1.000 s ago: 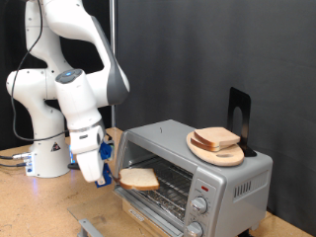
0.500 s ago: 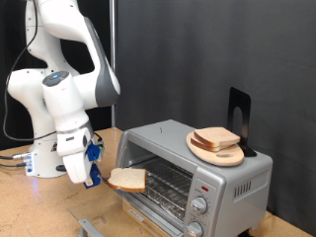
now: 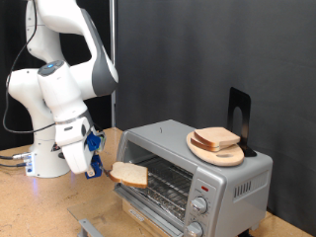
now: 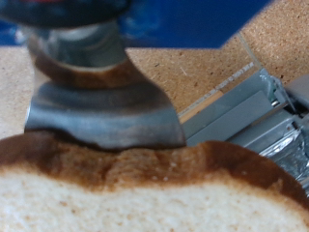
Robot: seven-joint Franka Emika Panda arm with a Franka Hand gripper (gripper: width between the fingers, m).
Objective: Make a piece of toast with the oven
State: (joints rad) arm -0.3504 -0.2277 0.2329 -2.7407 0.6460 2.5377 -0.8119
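We see the hand clenched on a spatula with the piece of toast on it, holding it in the air just left of the oven's open front, above the counter. On the oven's top sits a wooden plate bearing more bread. We can read no writing; the oven shows only a red mark beside its knobs

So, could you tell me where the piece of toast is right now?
In the exterior view, the piece of toast rests on a spatula held in the gripper, in the air at the oven's open front, towards that view's left.
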